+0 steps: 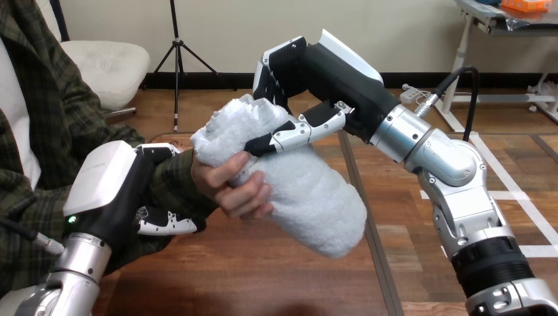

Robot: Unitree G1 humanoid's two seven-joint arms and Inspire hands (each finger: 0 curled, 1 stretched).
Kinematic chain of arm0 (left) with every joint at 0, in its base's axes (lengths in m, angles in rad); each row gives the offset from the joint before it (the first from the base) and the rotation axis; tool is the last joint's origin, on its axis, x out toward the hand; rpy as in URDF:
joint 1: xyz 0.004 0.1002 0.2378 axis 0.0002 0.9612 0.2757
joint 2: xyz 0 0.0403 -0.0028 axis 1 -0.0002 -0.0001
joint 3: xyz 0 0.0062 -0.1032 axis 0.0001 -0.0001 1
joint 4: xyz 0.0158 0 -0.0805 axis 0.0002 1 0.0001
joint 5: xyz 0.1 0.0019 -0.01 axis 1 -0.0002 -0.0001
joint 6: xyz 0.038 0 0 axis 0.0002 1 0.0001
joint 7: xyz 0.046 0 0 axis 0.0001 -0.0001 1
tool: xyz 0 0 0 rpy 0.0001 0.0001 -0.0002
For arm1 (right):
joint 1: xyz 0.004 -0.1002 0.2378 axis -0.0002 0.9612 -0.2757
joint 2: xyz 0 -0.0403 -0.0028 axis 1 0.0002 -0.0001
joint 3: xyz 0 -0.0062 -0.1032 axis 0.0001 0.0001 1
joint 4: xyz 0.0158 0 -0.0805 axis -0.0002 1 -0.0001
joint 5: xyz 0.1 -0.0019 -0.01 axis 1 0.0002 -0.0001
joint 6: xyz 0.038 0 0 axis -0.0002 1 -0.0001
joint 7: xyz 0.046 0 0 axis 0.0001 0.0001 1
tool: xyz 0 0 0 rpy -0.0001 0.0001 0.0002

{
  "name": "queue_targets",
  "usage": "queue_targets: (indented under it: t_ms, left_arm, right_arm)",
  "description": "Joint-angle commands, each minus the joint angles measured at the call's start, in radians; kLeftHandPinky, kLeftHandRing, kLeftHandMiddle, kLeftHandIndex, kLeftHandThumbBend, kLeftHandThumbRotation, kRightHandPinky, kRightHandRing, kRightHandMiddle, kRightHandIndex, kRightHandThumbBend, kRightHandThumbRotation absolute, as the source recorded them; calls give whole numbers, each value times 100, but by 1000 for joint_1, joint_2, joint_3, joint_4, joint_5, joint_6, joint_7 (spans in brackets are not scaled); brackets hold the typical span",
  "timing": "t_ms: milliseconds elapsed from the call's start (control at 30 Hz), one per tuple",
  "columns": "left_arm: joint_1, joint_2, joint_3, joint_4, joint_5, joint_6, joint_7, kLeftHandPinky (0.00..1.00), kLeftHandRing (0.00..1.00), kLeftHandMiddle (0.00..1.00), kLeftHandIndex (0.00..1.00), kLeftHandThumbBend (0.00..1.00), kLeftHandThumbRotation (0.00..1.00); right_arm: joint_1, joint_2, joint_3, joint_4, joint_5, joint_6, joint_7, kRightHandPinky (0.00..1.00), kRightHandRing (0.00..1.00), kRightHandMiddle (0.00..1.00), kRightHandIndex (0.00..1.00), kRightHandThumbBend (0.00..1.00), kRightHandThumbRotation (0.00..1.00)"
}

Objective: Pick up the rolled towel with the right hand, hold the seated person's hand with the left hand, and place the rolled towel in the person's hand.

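Behind rolled towel (309, 197), right hand (329, 72) fingertips, unseen.

Silver forearms (424, 146), black white-shelled left hand (108, 191), right hand (332, 72), black-and-white fingers (296, 133)

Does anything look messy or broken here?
No, nothing stands out. The towel is rolled and whole, gripped by the right hand and the person's hand, while the left hand grips the person's wrist.
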Motion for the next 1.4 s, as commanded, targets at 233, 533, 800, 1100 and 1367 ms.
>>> queue_targets:
  t_ms: [233, 533, 800, 1100, 1367]
  left_arm:
    - [-29, -31, 4, -72, -16, -27, 0, 41, 46, 52, 52, 95, 0]
    - [-17, -38, 8, -96, -19, -19, -9, 41, 46, 51, 52, 95, 0]
    - [-11, -39, 13, -103, -27, -18, -15, 41, 47, 52, 52, 95, 0]
    - [-5, -39, 19, -111, -30, -12, -19, 42, 47, 52, 52, 95, 0]
    - [-6, -36, 19, -101, -28, -20, -15, 42, 47, 52, 52, 95, 0]
  right_arm:
    - [-99, 51, 40, 97, -47, -87, -51, 17, 22, 29, 32, 84, 0]
    - [-96, 69, 47, 163, -42, -115, -37, 17, 22, 28, 32, 83, 0]
    - [-94, 77, 57, 211, -52, -135, -28, 17, 22, 28, 33, 82, 0]
    - [-90, 89, 59, 248, -49, -159, -22, 17, 22, 28, 34, 82, 0]
    - [-86, 92, 61, 258, -52, -166, -21, 17, 22, 29, 35, 82, 0]
